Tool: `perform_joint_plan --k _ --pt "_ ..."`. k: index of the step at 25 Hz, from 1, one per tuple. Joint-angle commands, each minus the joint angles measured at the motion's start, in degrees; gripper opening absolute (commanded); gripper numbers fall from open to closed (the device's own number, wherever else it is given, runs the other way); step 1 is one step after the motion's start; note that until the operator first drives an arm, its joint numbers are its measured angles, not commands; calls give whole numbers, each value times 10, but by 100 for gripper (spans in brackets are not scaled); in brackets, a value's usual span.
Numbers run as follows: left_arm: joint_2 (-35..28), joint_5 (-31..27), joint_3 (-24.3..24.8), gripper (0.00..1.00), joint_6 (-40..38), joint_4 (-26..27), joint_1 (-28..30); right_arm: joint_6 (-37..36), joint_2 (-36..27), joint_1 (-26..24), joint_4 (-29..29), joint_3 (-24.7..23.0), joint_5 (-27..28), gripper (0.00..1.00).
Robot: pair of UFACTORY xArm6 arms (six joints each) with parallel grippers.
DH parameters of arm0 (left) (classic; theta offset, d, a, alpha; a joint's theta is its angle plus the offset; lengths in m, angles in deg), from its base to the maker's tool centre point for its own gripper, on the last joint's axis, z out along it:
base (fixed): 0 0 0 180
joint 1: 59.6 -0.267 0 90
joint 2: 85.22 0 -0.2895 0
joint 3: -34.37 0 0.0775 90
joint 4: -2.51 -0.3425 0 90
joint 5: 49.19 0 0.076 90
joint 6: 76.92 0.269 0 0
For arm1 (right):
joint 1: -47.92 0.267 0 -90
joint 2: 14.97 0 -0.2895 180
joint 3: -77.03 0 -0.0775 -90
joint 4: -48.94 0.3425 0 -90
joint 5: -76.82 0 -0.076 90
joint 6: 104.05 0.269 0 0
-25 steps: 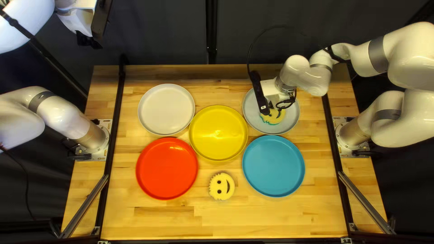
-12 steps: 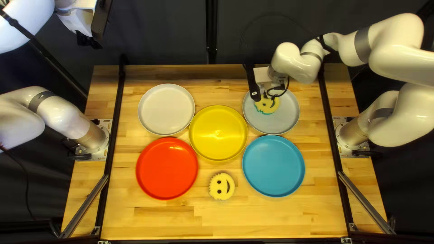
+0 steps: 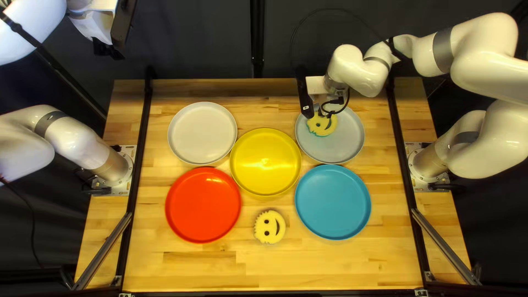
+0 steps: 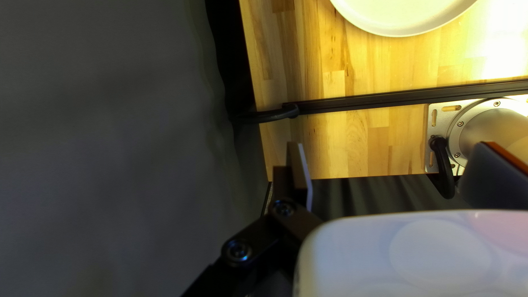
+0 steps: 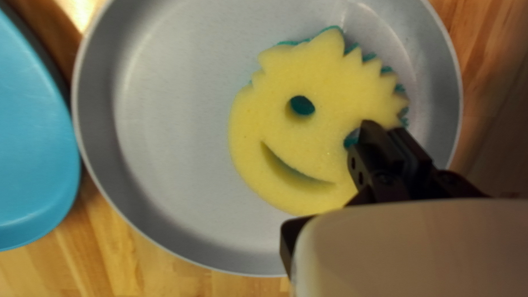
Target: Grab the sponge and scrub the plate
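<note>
At the back right of the top left view, my right gripper (image 3: pixel 319 113) is over the grey plate (image 3: pixel 348 138), at the upper edge of a yellow smiley sponge (image 3: pixel 323 125). In the right wrist view my right gripper (image 5: pixel 385 130) has its fingers close together, pinching the sponge (image 5: pixel 275 115) beside one eye hole; the sponge lies on the grey plate (image 5: pixel 165 137), its green layer underneath. My left gripper (image 3: pixel 108 49) hangs beyond the table's far left corner. Seen from its own wrist, the left gripper (image 4: pixel 397 173) has widely parted fingers and holds nothing.
A second smiley sponge (image 3: pixel 270 226) lies between the red plate (image 3: pixel 203 205) and the blue plate (image 3: pixel 333 202). The yellow plate (image 3: pixel 265 161) is beside the grey one, and a whitish plate (image 3: pixel 202 133) is at the back left. Black rails (image 3: pixel 139 159) run along both sides.
My right gripper and the sponge have moved together toward the table's far edge and slightly left across the grey plate. The left arm has stayed still.
</note>
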Motion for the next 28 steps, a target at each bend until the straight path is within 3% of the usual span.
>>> perform_joint_plan --k 1,19,28 --pt "0 0 0 100 0 0 0 15 -24 25 23 -2 18 0" --pt "0 0 0 100 0 0 0 19 -31 29 22 -5 18 0" --pt "0 0 0 100 0 0 0 112 -65 131 -2 -24 7 0"
